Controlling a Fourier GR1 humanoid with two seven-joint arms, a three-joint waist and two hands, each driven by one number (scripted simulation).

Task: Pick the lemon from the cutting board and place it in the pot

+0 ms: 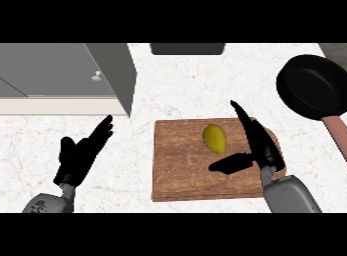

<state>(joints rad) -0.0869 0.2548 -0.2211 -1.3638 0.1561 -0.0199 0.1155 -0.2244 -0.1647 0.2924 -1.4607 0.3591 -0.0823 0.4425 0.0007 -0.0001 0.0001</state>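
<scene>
While the lemon [215, 138] lies on the cutting board [183, 170] at frame centre, the right hand [256, 145] hovers just right of it, fingers straight, holding nothing.
Lemon's long axis runs roughly top to bottom, matching the fingers; the thumb sits below it. The left hand [82, 155] rests open at lower left, farther off. The pot [316, 86] waits upper right on the worktop [176, 80].

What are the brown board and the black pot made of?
The cutting board looks like wood: brown, matte, with streaky grain lines. The pot looks like dark metal with a smooth, slightly shiny inside, though the look alone cannot settle that. Its handle is a dull pinkish-brown, perhaps plastic or wood.
</scene>
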